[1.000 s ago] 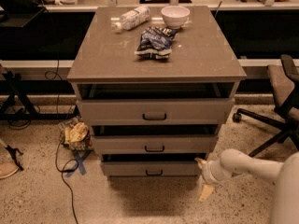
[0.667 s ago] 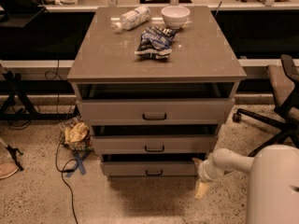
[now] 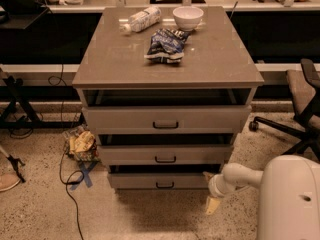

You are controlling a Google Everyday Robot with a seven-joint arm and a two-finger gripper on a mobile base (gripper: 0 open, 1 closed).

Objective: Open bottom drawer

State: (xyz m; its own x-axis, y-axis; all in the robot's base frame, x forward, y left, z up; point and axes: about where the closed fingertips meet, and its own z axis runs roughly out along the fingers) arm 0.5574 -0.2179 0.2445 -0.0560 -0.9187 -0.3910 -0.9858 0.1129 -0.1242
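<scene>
Claw (image 3: 212,205) hangs low, close to the floor (image 3: 165,219), on the end of a white arm (image 3: 239,176), just off the right end of the bottom drawer (image 3: 132,180). Honestly can't tell how far open it is, or whether it's got hold of anything. The drawer's little black handle (image 3: 165,185) is off to the claw's left and a bit higher, with clear space between them. The drawer front has a dark gap above it.

Up and left of the claw are the middle drawer (image 3: 130,155) and the top drawer (image 3: 120,119), both with dark gaps above them too. Way above the claw, the grey-brown table (image 3: 115,59) carries a dark chip bag (image 3: 166,43), a white bowl (image 3: 188,17) and a plastic bottle (image 3: 142,20) lying on its side.

The floor is speckled stone. Far left of the claw there's a crumpled yellow bag (image 3: 82,145) by the cabinet's corner, with a black cable (image 3: 66,186) snaking past it and a cross of blue tape (image 3: 85,173). Up and to the claw's right stands an office chair (image 3: 300,99). The robot's big white body (image 3: 290,199) fills the corner just right of the claw.
</scene>
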